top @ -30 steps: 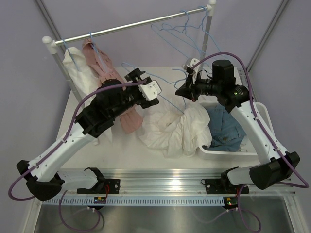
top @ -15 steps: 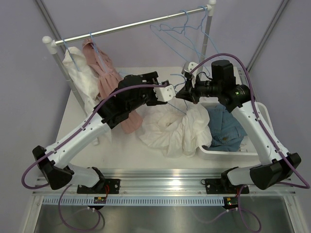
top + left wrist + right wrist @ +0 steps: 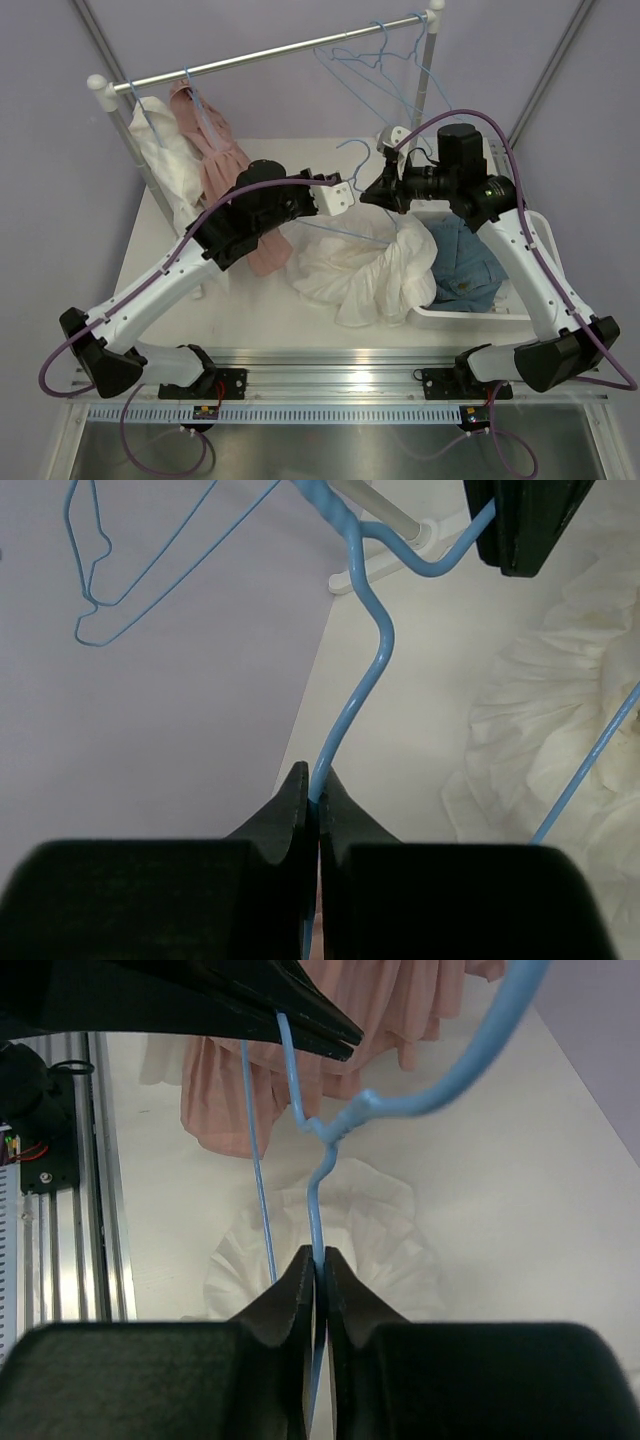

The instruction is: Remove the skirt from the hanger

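2 robot arms (image 3: 200, 260) (image 3: 525, 250), 1 clothes rail (image 3: 270, 58), 1 white basket (image 3: 470, 312), 2 hung garments (image 3: 170, 165) (image 3: 215, 150), 1 white skirt (image 3: 370, 270), 1 denim garment (image 3: 465, 265).

The skirt (image 3: 362, 266) is crinkled matt white cloth; the hanger (image 3: 353, 712), smooth blue wire.

Hanger (image 3: 352, 715) over skirt (image 3: 360, 265) on table (image 3: 250, 305); basket (image 3: 470, 312) right.
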`<state>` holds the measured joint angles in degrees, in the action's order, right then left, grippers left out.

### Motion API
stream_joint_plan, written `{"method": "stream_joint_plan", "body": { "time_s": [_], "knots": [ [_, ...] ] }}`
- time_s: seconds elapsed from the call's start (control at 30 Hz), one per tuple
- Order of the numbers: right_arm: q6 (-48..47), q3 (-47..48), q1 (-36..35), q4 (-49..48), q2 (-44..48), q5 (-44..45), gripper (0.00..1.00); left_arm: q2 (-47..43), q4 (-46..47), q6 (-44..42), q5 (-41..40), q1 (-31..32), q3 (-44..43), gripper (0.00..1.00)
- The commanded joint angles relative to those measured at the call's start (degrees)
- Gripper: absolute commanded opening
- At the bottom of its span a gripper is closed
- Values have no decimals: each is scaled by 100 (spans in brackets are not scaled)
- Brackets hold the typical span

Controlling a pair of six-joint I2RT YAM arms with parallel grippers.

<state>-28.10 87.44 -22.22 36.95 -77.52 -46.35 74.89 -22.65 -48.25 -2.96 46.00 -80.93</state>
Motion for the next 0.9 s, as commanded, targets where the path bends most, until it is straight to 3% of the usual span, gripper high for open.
{"method": "stream_joint_plan", "body": {
  "time_s": [0.0, 0.13, 0.23, 0.43, 0.57, 0.63, 0.67, 0.73, 0.8, 0.87],
  "knots": [
    [349, -157, 156, -284, 167, -654, 15, -484, 1017, 676, 260, -249, 102, 0],
    [129, -376, 200, -285, 184, -1147, 38, -686, 1219, 984, 612, -442, 235, 0],
    [50, -543, 226, -364, 184, -1482, 41, -739, 1290, 1080, 709, -460, 244, 0],
    [-231, -658, 306, -320, 210, -1860, 31, -748, 1316, 984, 727, -460, 261, 0],
    [-205, -658, 411, -320, 211, -1939, 14, -783, 1246, 826, 639, -469, 288, 0],
    [-126, -658, 429, -346, 228, -1975, 13, -792, 1202, 747, 604, -469, 279, 0],
    [-126, -649, 429, -303, 228, -1966, 17, -792, 1185, 703, 586, -460, 270, 0],
    [-143, -597, 455, -215, 228, -1817, 53, -783, 1088, 554, 525, -469, 200, 0],
    [-266, -456, 568, 13, 246, -1773, 62, -792, 869, 344, 411, -469, 86, 0],
    [-284, -167, 709, 276, 272, -2016, 66, -809, 675, 220, 323, -478, 33, 0]
  ]
}}
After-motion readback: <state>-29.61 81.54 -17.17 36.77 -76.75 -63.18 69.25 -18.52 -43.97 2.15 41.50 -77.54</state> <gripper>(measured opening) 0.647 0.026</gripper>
